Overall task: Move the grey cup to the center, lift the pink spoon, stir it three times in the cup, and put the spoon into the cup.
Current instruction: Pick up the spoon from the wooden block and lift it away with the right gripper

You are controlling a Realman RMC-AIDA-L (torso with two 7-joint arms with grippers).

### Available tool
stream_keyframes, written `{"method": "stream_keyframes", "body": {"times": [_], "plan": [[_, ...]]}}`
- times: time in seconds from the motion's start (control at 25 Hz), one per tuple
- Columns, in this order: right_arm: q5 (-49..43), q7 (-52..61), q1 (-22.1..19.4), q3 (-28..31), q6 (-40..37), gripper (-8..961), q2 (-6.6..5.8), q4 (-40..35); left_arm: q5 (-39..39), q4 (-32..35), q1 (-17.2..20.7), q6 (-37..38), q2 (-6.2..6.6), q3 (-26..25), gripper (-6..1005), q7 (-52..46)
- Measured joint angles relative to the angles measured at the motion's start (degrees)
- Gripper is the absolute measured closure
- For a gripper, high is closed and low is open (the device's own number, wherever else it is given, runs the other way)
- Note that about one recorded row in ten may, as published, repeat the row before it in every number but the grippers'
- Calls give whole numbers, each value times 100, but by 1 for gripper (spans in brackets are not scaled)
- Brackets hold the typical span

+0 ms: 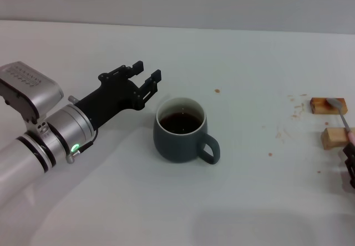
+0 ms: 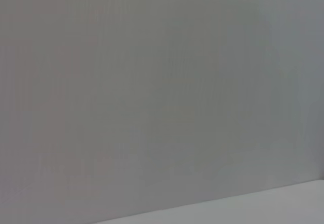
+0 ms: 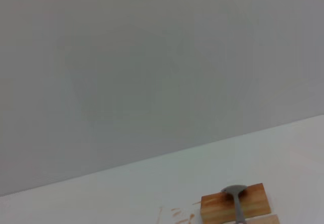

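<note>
- the grey cup [image 1: 180,129] stands upright near the middle of the white table [image 1: 249,68], dark brown liquid inside, its loop handle pointing toward about 4 o'clock in the head view.
- the left gripper [image 1: 147,84] hovers just beside the cup at roughly its 10 o'clock, apart from the rim; its black fingers [image 1: 136,66] are spread and hold nothing.
- the left arm runs from the gripper down toward 8 o'clock, with a green light lit on its silver wrist section.
- the pink spoon [image 1: 339,111] lies well apart from the cup, out at the cup's 3 o'clock by the frame edge; its metal bowl rests on the far wooden block [image 1: 327,105] and its thin neck runs toward the near wooden block [image 1: 335,137].
- only a sliver of the pink handle shows at the edge of the head view.
- the right gripper [image 1: 350,165] is at the frame's 4 o'clock edge, next to the spoon's handle end; only a dark part of it shows, and i cannot tell whether it is spread, clenched or holding anything.
- small brown crumbs [image 1: 282,134] are scattered on the table between the cup and the blocks.
- the right wrist view shows the spoon bowl on the block against the table and a plain wall.
- the left wrist view shows only wall and a strip of table.
</note>
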Motion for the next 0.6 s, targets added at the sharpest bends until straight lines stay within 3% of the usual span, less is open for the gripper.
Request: {"method": "stream_keyframes", "body": {"times": [0.6], "plan": [[36,0,-33,9,-20,753,9,1,0,0,86,124,-10,0,527,-50]]}}
